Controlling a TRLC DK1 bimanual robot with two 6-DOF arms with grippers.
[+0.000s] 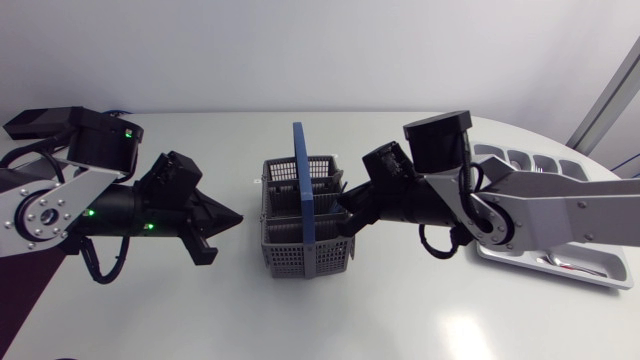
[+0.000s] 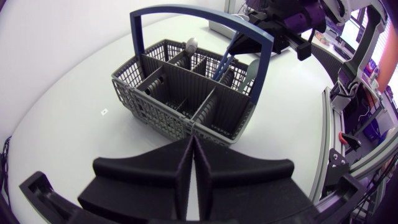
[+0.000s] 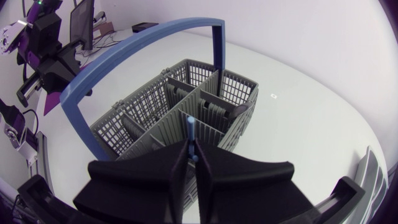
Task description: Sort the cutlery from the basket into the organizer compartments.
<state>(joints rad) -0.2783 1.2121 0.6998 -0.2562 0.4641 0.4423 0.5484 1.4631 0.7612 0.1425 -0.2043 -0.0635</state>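
Grip of right gripper (image 3: 193,158) almost fully closed, both fingers pinching a pair of thin blue chopsticks that stands upright out of a compartment of the grey basket (image 3: 239,106) just below the fingertips. Same gripper at centre of the head frame, tips against the basket's right side, beside the tall blue carry handle (image 1: 303,185). Two spoon bowls (image 2: 191,43) poking up from the basket's compartments on that side. Left gripper (image 2: 193,146) pressed flat together on nothing, pointed at the basket from centre-left of the head frame, near but not touching. White organizer (image 1: 600,270) at the right edge of the head frame, partly under the right arm, well apart from the basket.
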